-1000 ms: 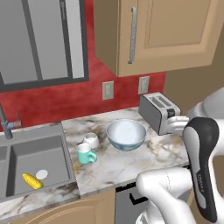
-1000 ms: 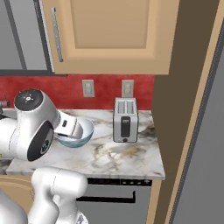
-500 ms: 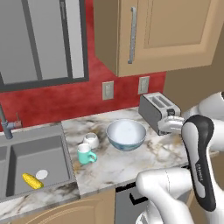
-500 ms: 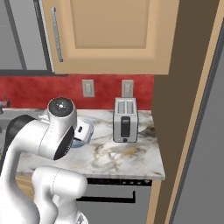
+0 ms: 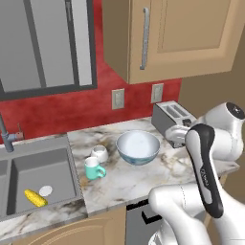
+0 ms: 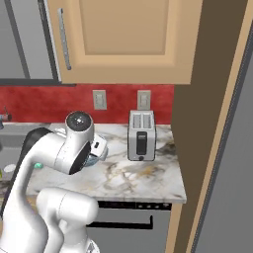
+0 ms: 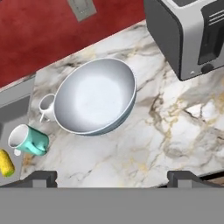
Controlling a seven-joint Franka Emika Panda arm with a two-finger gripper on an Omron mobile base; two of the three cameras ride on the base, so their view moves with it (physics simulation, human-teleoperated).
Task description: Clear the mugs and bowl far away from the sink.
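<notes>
Arm swung over toward the bowl (image 7: 95, 97) since a second ago; gripper (image 7: 112, 177) hung short of it, jaws spread, empty; mugs (image 5: 94, 168) untouched beside the sink (image 5: 40, 177), so nothing cleared yet.

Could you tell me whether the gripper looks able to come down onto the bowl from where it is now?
Probably yes: the open gripper hangs above the counter with the bowl just ahead, nothing between them. The white mug sits close against the bowl's sink-side rim; the toaster stands apart.
</notes>
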